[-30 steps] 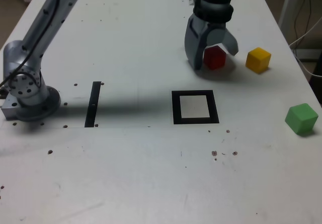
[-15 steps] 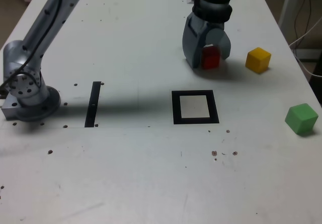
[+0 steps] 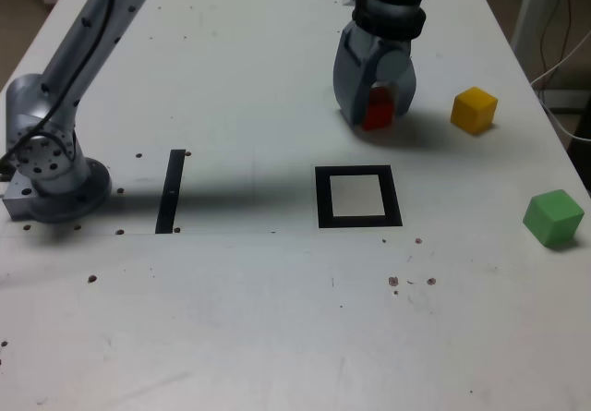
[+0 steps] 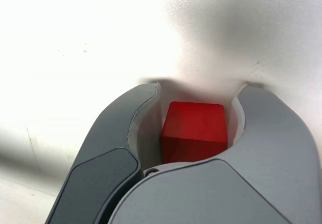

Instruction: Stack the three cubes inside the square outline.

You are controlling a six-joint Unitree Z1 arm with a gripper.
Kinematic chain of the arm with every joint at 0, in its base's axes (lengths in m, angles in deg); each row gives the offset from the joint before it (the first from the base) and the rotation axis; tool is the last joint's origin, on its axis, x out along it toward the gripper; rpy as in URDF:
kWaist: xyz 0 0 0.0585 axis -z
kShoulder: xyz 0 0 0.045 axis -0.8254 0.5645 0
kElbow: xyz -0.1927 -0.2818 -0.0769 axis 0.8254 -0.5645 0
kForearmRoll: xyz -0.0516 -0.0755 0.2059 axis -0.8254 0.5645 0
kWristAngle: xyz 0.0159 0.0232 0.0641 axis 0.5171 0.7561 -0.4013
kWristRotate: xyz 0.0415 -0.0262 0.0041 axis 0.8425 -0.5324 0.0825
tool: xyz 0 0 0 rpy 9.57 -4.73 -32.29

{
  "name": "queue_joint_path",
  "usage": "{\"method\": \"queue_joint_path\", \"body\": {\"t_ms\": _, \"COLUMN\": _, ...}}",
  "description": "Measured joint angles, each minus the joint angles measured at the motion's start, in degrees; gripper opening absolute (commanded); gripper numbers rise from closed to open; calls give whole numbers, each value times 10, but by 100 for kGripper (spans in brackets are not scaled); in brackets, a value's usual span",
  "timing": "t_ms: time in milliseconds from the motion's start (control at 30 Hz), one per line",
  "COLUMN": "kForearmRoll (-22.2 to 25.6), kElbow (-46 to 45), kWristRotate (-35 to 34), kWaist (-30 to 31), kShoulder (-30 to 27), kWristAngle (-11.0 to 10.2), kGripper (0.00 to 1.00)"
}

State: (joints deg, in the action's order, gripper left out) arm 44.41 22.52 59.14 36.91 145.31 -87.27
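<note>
My gripper (image 3: 374,120) stands at the back of the table in the exterior view, jaws drawn in around the red cube (image 3: 377,110), which rests on the table. In the wrist view the red cube (image 4: 194,130) fills the space between the two grey jaws of the gripper (image 4: 198,90), both pads against its sides. The yellow cube (image 3: 474,110) sits just to the exterior view's right of the gripper. The green cube (image 3: 553,217) lies near the right edge. The square outline (image 3: 358,197) is in front of the gripper, with nothing inside it.
A thin black strip (image 3: 171,190) lies on the table to the exterior view's left of the outline. The arm's base (image 3: 51,166) is mounted at the left edge, and the arm spans across the back. Small dark specks dot the white tabletop.
The jaws have gone from wide open around the red cube to closed against its sides. The cube shifted slightly to the exterior view's left as they closed.
</note>
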Motion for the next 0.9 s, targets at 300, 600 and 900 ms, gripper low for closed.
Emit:
{"method": "queue_joint_path", "body": {"t_ms": 300, "kForearmRoll": 8, "kElbow": -32, "kWristRotate": 13, "kWaist": 20, "kShoulder": -44, "kWristAngle": -3, "kGripper": 29}}
{"method": "queue_joint_path", "body": {"t_ms": 600, "kForearmRoll": 6, "kElbow": -100, "kWristRotate": 34, "kWaist": 77, "kShoulder": -112, "kWristAngle": 2, "kGripper": 29}}
{"method": "queue_joint_path", "body": {"t_ms": 900, "kForearmRoll": -11, "kElbow": -146, "kWristRotate": 29, "kWaist": 139, "kShoulder": -146, "kWristAngle": 22, "kGripper": 29}}
